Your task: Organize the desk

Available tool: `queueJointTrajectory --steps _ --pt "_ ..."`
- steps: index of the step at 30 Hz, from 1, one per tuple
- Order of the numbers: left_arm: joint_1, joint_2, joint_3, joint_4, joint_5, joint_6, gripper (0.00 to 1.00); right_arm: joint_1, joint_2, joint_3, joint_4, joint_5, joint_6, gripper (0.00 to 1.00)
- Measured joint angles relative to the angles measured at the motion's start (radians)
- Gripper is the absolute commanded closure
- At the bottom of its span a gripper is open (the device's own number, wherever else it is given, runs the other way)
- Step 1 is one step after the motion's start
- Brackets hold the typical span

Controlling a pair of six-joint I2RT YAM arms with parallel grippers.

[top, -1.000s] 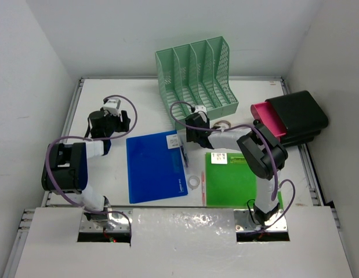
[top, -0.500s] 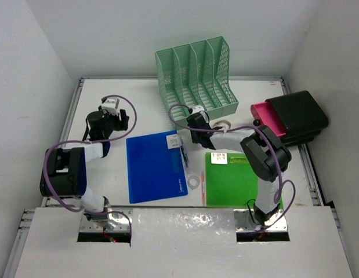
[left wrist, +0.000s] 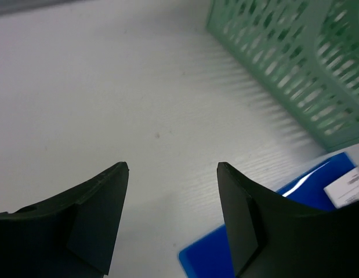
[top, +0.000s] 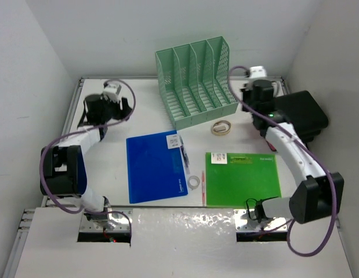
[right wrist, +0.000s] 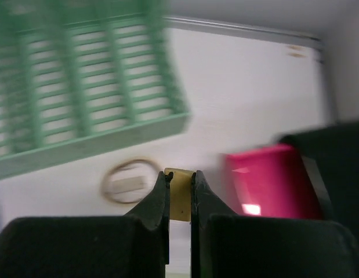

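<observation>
Left fingers (left wrist: 92, 220) hang apart over the desk (top: 144, 104) near its far-left corner; near the far-right corner, right fingers (right wrist: 153, 214) clamp a thin tan piece (right wrist: 180, 194) that could slip from so slight a grip and miss the pink drawer (right wrist: 272, 179). The desk fills the bay, long axis seemingly left to right

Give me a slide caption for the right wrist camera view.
Right end effector pinches a small tan piece over the desk, green file rack left, pink drawer right.

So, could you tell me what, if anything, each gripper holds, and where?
The right gripper pinches a small tan piece by its two sides; identity unclear. The left gripper is open, holding nothing.
</observation>
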Motion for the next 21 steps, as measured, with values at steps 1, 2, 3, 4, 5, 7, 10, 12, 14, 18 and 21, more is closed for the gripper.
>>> queueJointTrajectory --steps 1,2,3,4,5,7,10,12,14,18,21 --pt "0.0 0.004 0.071 -0.07 0.03 0.002 0.4 -0.058 -0.025 0.002 -0.02 0.009 -0.005 1.0" --pt "0.0 0.005 0.143 -0.121 0.066 0.004 0.4 -0.091 -0.038 0.005 -0.045 0.016 -0.01 1.0" --pt "0.0 0.001 0.188 -0.147 0.101 0.006 0.4 -0.142 -0.05 0.013 -0.067 0.016 -0.014 1.0" --pt "-0.001 -0.008 0.221 -0.166 0.134 0.008 0.4 -0.168 -0.051 0.023 -0.092 0.01 -0.02 1.0" --pt "-0.006 -0.02 0.235 -0.181 0.169 0.011 0.4 -0.191 -0.045 0.036 -0.12 -0.003 -0.027 1.0" --pt "-0.015 -0.043 0.237 -0.226 0.22 0.026 0.4 -0.227 -0.023 0.064 -0.169 -0.026 -0.038 1.0" --pt "-0.034 -0.046 0.221 -0.297 0.267 0.048 0.4 -0.258 0.016 0.09 -0.222 -0.034 -0.058 1.0" --pt "-0.042 -0.045 0.203 -0.334 0.287 0.058 0.4 -0.28 0.044 0.103 -0.257 -0.034 -0.069 1.0" --pt "-0.058 -0.042 0.187 -0.363 0.305 0.068 0.39 -0.304 0.071 0.115 -0.285 -0.031 -0.08 1.0" --pt "-0.077 -0.042 0.167 -0.384 0.321 0.084 0.39 -0.355 0.103 0.122 -0.315 -0.024 -0.089 1.0" --pt "-0.087 -0.041 0.165 -0.389 0.325 0.088 0.39 -0.378 0.115 0.122 -0.326 -0.016 -0.091 0.91"
